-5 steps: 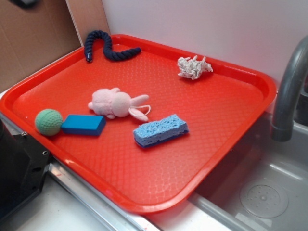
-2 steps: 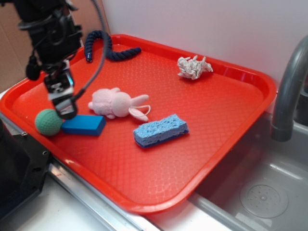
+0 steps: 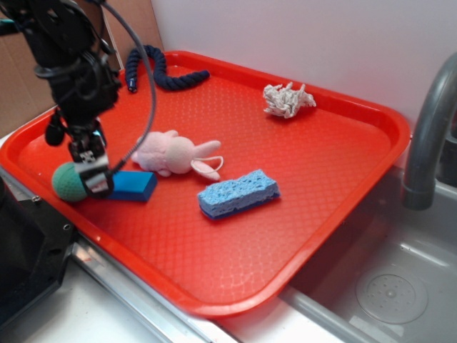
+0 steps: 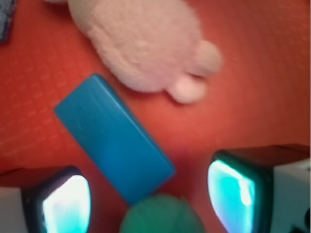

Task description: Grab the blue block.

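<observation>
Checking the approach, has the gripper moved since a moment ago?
Yes. The gripper has dropped lower, from above the green ball to level with it, at the blue block.

The gripper hides one end of the blue block; the wrist view crops the green ball; the pink plush is blurred.

Smooth matte blue block, fuzzy plush pink rabbit, porous sponge, glossy textured plastic tray

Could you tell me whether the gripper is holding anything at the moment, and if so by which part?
Nothing is held: the gripper is open, its fingers apart above the blue block.
</observation>
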`<state>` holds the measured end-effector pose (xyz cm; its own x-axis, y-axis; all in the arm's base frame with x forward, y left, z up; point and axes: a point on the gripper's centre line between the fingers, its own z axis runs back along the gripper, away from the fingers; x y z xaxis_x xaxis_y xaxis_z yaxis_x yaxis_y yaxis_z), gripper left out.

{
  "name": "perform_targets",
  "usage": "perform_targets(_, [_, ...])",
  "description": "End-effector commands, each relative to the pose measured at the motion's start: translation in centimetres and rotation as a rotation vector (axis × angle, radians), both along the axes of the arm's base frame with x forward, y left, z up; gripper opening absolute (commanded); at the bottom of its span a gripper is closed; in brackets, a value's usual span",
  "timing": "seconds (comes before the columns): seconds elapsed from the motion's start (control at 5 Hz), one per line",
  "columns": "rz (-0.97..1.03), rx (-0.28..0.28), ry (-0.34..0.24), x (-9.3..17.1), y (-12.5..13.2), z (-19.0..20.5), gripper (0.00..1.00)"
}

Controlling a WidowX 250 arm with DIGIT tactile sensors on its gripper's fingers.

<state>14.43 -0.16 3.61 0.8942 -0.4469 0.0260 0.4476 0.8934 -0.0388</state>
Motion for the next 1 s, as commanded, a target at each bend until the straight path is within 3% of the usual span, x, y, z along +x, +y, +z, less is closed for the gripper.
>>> perform_targets(0.0, [-0.157,-0.002,0.008,-0.7,-3.2,-1.1,1.00])
perform_targets(0.2, [-0.109,0.037,0.015,-0.6,-3.0,-1.5,0.00])
perform_targets(0.6, [-0.015,0.107,0.060,-1.0,-2.6,-2.0,0.00])
perform_targets(0.8, [0.165,0.128,0.045,0.3,-1.6,1.9,0.00])
